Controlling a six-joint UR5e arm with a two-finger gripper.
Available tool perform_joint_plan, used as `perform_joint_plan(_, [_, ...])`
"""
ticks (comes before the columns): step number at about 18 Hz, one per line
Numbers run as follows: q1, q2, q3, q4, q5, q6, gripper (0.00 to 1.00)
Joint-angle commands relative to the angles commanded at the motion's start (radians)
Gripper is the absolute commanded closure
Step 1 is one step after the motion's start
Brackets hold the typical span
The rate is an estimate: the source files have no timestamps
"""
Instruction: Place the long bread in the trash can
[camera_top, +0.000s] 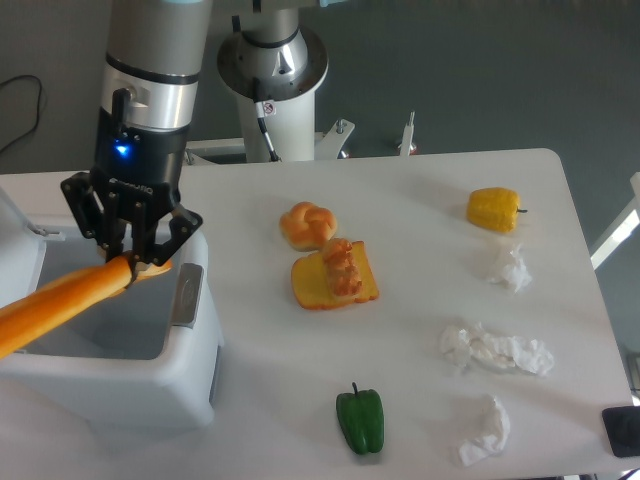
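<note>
Your pincer (130, 264) grips the long bread (60, 303) near one end. It slants over the open trash can (110, 330), whose visible inside looks bare.

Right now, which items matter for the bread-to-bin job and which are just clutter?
Job:
baguette, held in the pincer
bin, open

Clutter:
bun
toast with a pastry on it
yellow pepper
green pepper
three tissues

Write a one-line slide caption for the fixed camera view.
UR5e gripper holds the long bread tilted over the open trash can, beside scattered food and crumpled tissues.
</note>
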Motion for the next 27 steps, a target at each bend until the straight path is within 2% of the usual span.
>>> perform_joint_plan(4, [0.0, -0.017, -0.023, 0.02, 0.0, 0.041, 0.91])
perform_joint_plan(8, [-0.002, -0.026, -0.038, 0.022, 0.0, 0.132, 0.73])
perform_joint_plan(11, [-0.012, -0.037, -0.04, 0.026, -0.005, 0.202, 0.5])
perform_joint_plan(13, [-0.012, -0.038, -0.039, 0.026, -0.005, 0.221, 0.39])
perform_joint_plan(14, [-0.012, -0.038, -0.039, 0.028, -0.006, 0.222, 0.26])
perform_joint_plan(15, [-0.012, -0.038, -0.039, 0.028, -0.011, 0.222, 0.0])
perform_joint_plan(24, [-0.009, -0.038, -0.032, 0.028, -0.012, 0.222, 0.0])
perform_joint_plan(27, [0.024, -0.029, -0.02, 0.026, -0.012, 0.222, 0.0])
